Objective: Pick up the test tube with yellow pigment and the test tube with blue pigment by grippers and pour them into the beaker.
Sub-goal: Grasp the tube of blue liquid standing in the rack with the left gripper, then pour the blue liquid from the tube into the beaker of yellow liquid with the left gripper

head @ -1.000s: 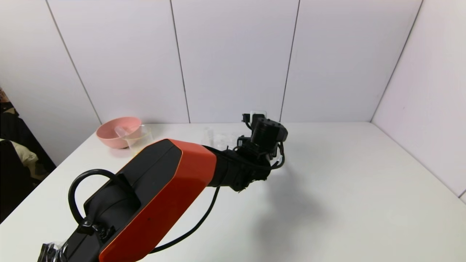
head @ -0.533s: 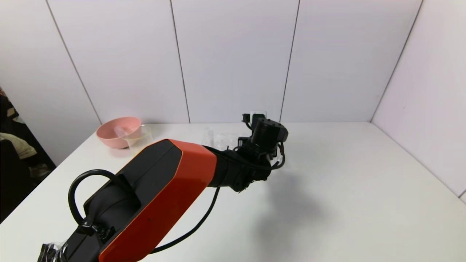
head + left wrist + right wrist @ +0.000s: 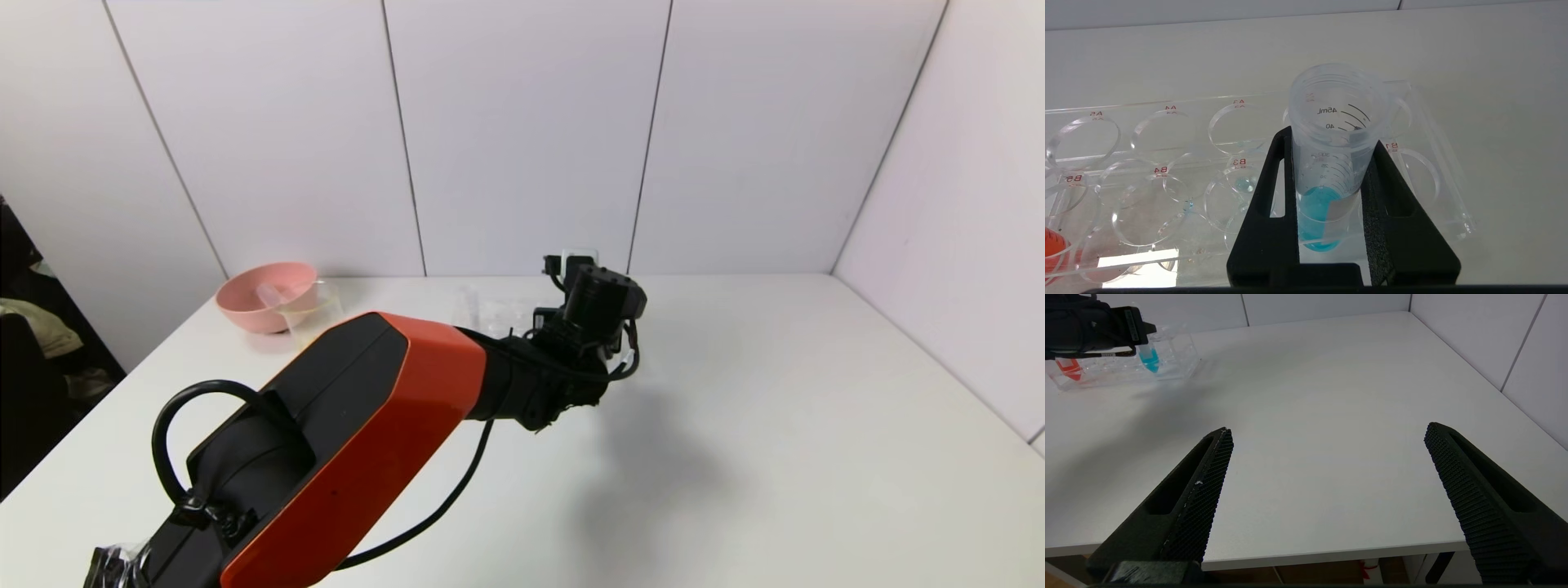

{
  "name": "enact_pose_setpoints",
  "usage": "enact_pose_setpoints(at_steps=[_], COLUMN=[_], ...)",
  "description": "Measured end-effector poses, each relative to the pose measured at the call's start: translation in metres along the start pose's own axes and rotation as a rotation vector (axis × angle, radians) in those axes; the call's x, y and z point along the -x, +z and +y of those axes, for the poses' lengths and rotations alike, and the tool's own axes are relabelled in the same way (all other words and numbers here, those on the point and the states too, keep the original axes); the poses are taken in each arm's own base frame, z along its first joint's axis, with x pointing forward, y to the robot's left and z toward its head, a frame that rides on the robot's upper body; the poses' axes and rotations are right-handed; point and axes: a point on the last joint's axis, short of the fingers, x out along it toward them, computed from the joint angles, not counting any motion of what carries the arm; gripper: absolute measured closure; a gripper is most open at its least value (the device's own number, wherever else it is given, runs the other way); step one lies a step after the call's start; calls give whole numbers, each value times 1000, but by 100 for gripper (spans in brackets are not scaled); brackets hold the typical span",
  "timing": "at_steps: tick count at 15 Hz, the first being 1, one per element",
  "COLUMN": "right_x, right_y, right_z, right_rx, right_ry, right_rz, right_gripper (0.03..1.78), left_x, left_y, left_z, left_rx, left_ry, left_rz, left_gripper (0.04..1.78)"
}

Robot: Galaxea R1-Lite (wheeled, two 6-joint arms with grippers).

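Barely shifted over the last second: left gripper closed at the far middle of the table (image 3: 775, 425), otherwise as before. Left gripper (image 3: 1331, 163) over the rack (image 3: 1425, 134), jaws pinched on the blue tube (image 3: 1331, 134) from both sides. Tube upright, long axis vertical, mouth up, blue liquid in the tip down in its rack hole. Next, probably a straight lift along that axis, then a carry leftward to the beaker (image 3: 314, 314), standing just in front of the pink bowl (image 3: 253, 306). Left arm by far the nearer. Right gripper (image 3: 1327, 457) parked at the near table edge, jaws spread wide, nothing between. Red tube (image 3: 1069, 369) at the rack's other end. Yellow tube not made out.
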Motion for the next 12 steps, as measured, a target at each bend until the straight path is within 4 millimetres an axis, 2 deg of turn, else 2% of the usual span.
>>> enact_pose_setpoints(at_steps=[6,12], right_x=[0,0], right_y=[0,0], right_z=[0,0], right_rx=[0,0], right_ry=[0,0], right_rz=[0,0], right_gripper=[10,10], left_x=[4,19], left_y=[7,25], left_z=[0,-6], left_rx=[-14,-13], left_ry=[-5,-8], left_rz=[-8,-45], left_gripper=[137,137])
